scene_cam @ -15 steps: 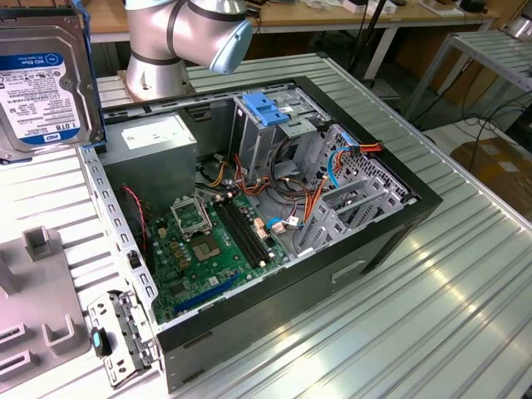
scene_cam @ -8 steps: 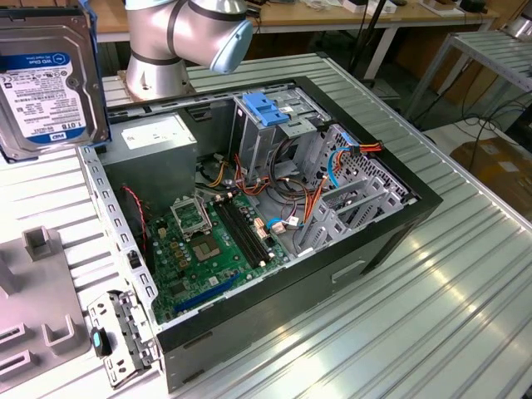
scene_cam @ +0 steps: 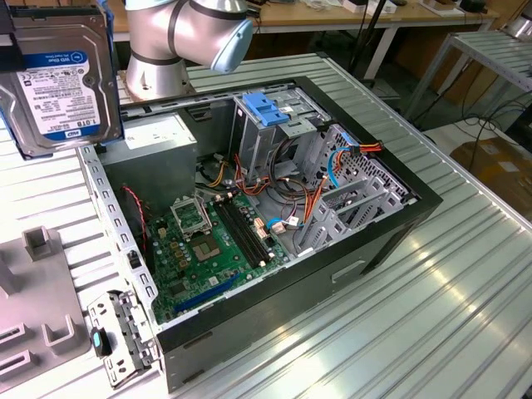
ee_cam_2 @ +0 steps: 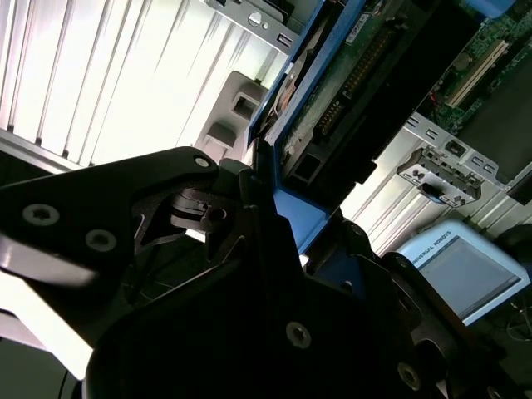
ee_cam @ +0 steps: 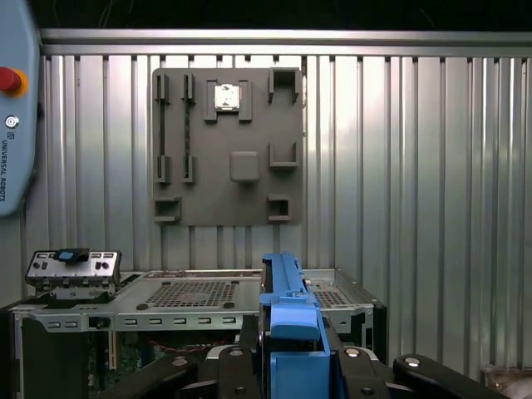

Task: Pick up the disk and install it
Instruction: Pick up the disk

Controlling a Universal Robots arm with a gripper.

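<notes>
- Blue frame of the disk [scene_cam: 58, 76] is pinched by the hand [ee_cam: 293, 357]; that thin hold could let it swing.
- Loose cables [scene_cam: 312, 204] near the cage [scene_cam: 262, 125] might snag it.

Bright overhead light glares off the ribbed table [scene_cam: 449, 274]; the disk [scene_cam: 58, 79], close up, looks soft.

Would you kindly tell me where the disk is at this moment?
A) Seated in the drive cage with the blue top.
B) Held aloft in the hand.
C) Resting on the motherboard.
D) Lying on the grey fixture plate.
B: in the exterior view the disk is up in the air, resting on no surface, and in the first wrist view its blue carrier frame sits clamped in the hand.
</notes>
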